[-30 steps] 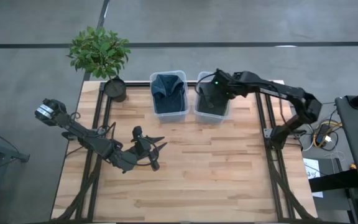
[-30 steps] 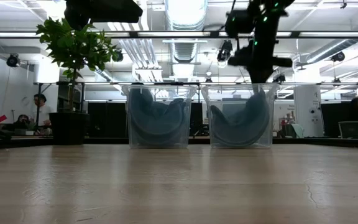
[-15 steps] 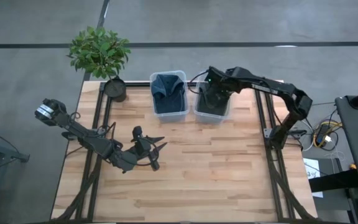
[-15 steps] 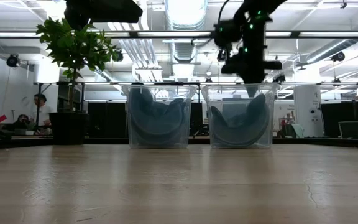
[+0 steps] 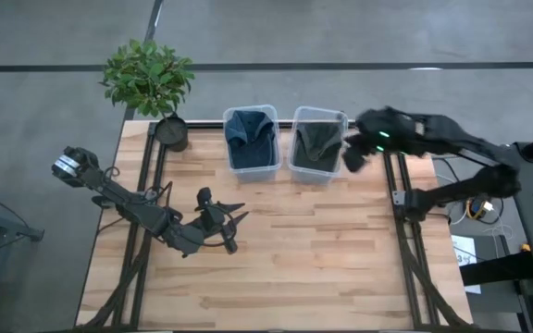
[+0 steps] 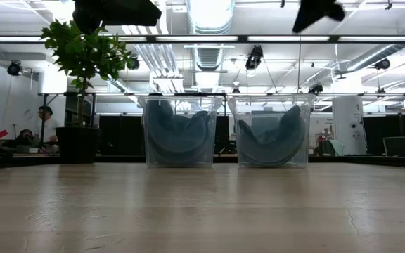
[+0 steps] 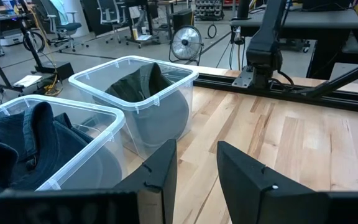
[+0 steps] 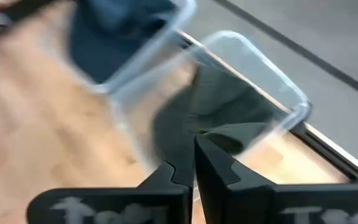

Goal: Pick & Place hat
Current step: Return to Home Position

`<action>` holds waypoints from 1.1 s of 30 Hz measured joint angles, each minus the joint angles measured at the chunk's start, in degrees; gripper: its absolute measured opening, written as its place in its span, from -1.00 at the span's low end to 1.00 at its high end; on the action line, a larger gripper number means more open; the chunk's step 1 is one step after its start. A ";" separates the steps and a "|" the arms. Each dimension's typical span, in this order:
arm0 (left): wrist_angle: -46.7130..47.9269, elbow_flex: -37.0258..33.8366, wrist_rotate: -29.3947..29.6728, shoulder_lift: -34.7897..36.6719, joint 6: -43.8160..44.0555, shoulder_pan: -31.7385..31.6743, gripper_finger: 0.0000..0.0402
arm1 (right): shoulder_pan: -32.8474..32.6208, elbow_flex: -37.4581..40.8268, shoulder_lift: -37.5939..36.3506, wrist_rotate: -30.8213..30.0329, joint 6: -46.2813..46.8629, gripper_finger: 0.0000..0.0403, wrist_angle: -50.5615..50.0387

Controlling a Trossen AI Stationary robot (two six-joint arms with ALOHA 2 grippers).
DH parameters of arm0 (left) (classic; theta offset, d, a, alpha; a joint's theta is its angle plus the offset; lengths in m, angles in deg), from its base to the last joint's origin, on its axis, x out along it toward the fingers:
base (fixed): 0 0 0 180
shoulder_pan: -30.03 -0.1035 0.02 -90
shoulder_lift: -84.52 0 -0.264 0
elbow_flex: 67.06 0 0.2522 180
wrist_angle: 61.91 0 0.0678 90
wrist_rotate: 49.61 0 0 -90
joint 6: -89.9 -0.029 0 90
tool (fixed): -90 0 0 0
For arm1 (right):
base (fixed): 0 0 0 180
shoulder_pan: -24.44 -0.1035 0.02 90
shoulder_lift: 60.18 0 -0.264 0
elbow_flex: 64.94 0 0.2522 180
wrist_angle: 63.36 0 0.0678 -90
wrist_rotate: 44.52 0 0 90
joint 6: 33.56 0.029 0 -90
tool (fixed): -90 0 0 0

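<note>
Two clear bins stand at the table's far edge. The left bin (image 5: 251, 141) holds a blue hat (image 7: 23, 134). The right bin (image 5: 316, 146) holds a dark grey-green hat (image 8: 229, 102), which lies inside against the bin's walls. My right gripper (image 5: 354, 157) hangs high in the air just right of the right bin, shut and empty; it also shows at the top of the low view (image 6: 316, 13). My left gripper (image 7: 196, 165) is open and empty over the table's left middle (image 5: 232, 231), well on the near side of the bins.
A potted plant (image 5: 151, 83) stands at the table's far left corner. Black frame rails (image 5: 391, 199) run along the table's left and right sides. Bare wood (image 5: 322, 259) lies on the near side of the bins and to the right of my left arm.
My right gripper has risen out of the right bin and swung toward the table's right edge. The dark hat stays in the bin.
</note>
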 joint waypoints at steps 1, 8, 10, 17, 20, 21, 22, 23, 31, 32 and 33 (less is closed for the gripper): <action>-0.01 0.00 0.00 0.01 0.00 0.00 -0.47 | -2.02 0.54 -2.32 0.02 0.00 -0.96 0.01; -0.92 0.00 0.12 0.51 6.34 0.00 -0.47 | -16.34 5.35 -16.13 0.17 2.50 -0.96 0.13; -1.10 0.00 -0.08 0.85 8.56 0.00 -0.47 | -19.51 7.04 -19.11 0.17 6.29 -0.96 0.22; -3.53 0.00 -10.74 2.91 5.20 -0.70 -0.47 | -25.09 15.42 -27.16 -0.04 12.85 -0.96 0.68; -7.93 0.00 -18.61 2.40 2.25 -2.34 -0.47 | -25.45 20.40 -30.23 0.02 9.63 -0.96 4.63; -10.56 0.00 -20.64 1.68 1.07 -3.28 -0.47 | -25.55 22.14 -31.30 0.05 8.04 -0.96 6.77; -13.12 0.00 -22.60 0.86 -0.25 -4.31 -0.47 | -25.56 23.94 -32.32 0.22 6.44 -0.96 9.32; -14.86 0.00 -24.51 0.02 -1.60 -5.38 -0.47 | -25.56 25.72 -33.17 0.25 4.72 -0.96 12.01; -6.54 0.00 -36.42 3.86 -0.19 -19.10 -0.47 | -25.54 34.09 -39.10 0.45 0.63 -0.96 21.79; -3.62 0.00 -37.20 5.90 0.19 -20.57 -0.47 | -25.54 34.46 -39.85 0.45 1.88 -0.96 21.66; -0.63 0.00 -37.84 8.40 0.43 -21.70 -0.47 | -25.54 34.88 -40.65 0.41 3.07 -0.96 21.67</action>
